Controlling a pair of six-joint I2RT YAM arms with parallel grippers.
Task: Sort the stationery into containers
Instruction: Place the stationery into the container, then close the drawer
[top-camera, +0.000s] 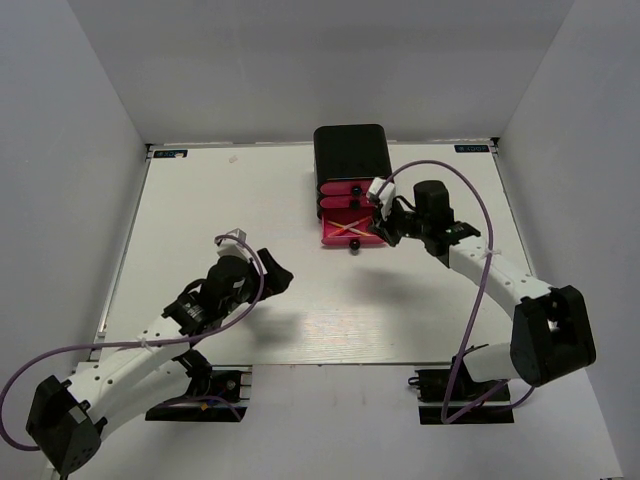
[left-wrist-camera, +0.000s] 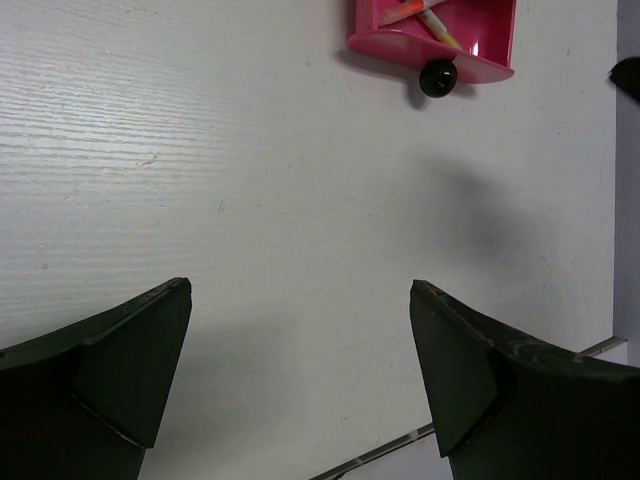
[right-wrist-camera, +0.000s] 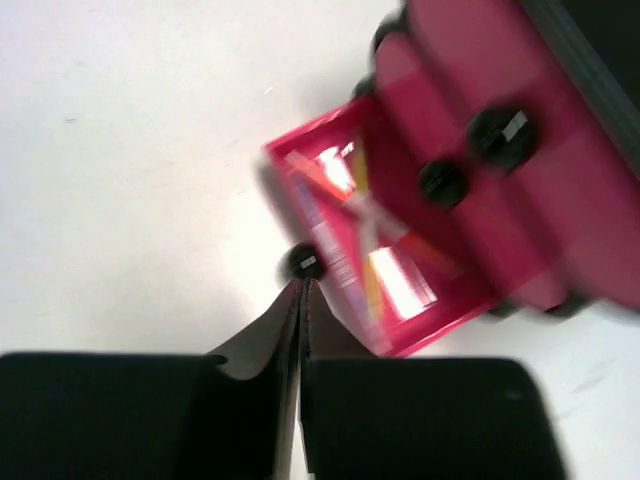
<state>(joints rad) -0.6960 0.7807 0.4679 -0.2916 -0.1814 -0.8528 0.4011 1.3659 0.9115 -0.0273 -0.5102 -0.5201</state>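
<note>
White table (top-camera: 200, 200) sits under left gripper (left-wrist-camera: 300, 288), fingers spread, holding nothing. Pens (top-camera: 350, 229) lie crossed in pulled-out bottom drawer (left-wrist-camera: 480, 62). Right gripper (right-wrist-camera: 302, 290) is clenched empty, tips well above knob (right-wrist-camera: 303, 263). Likely drawer-closing step; next needs a straight push toward black box (top-camera: 350, 150).

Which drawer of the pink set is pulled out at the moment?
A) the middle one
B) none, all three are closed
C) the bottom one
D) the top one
C: the bottom drawer stands pulled out with pens lying in it, while the two upper drawers sit pushed into the black box.
</note>
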